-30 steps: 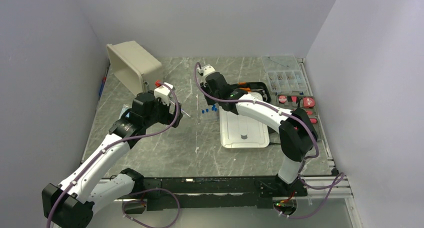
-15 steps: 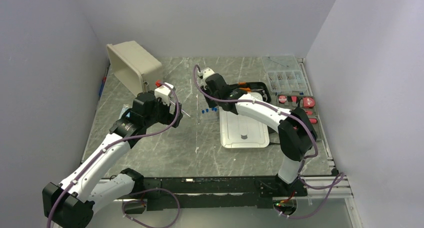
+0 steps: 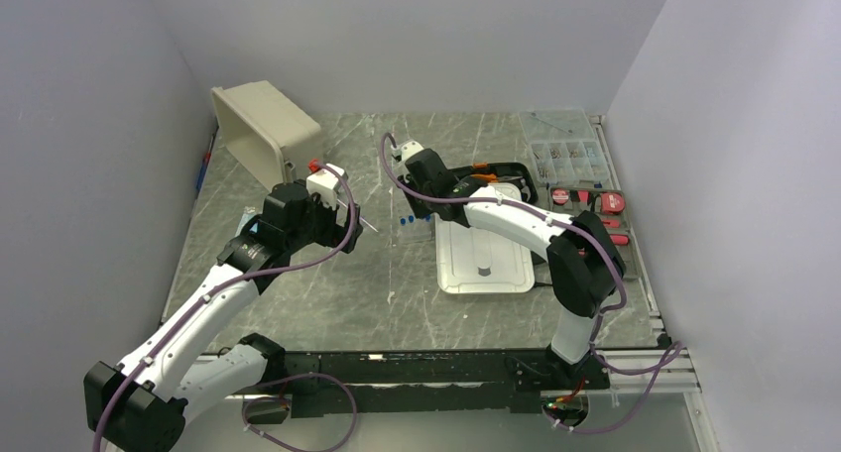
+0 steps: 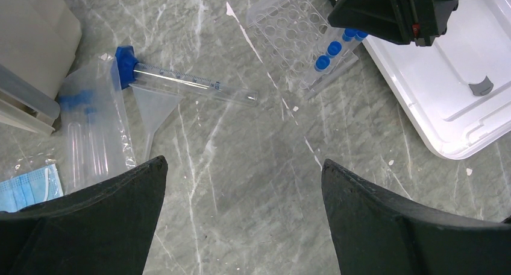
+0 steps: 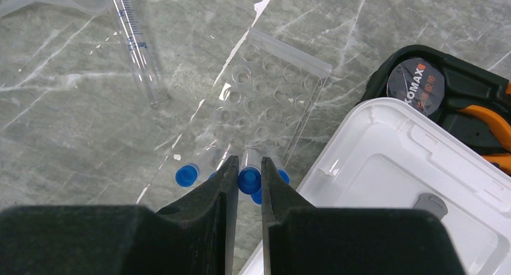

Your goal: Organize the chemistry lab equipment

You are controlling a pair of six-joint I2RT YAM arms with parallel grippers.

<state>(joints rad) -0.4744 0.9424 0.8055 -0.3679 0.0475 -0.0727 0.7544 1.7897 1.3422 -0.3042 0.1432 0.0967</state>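
My right gripper (image 5: pixel 249 180) is shut on a blue-capped clear tube (image 5: pixel 249 166) at the near edge of the flat clear perforated rack (image 5: pixel 265 100). Other blue-capped tubes (image 5: pixel 187 175) stand beside it in the rack. In the top view the right gripper (image 3: pixel 420 206) is over the blue caps (image 3: pixel 406 217). My left gripper (image 4: pixel 242 162) is open and empty above bare table. A blue-capped graduated tube (image 4: pixel 181 83), a clear funnel (image 4: pixel 153 106) and a bag of tubes (image 4: pixel 93 130) lie ahead of it. The rack (image 4: pixel 289 34) is at the upper right.
A white tray (image 3: pixel 483 254) lies right of the rack, with a small grey piece (image 3: pixel 483 270) in it. The black case of orange tools (image 3: pixel 506 174) and the clear parts box (image 3: pixel 570 155) are behind. A tipped beige bin (image 3: pixel 263 130) stands at the back left. A blue mask (image 4: pixel 27 187) lies nearby.
My right gripper has moved slightly down with the blue-capped tube between its fingers. The left arm has not moved.
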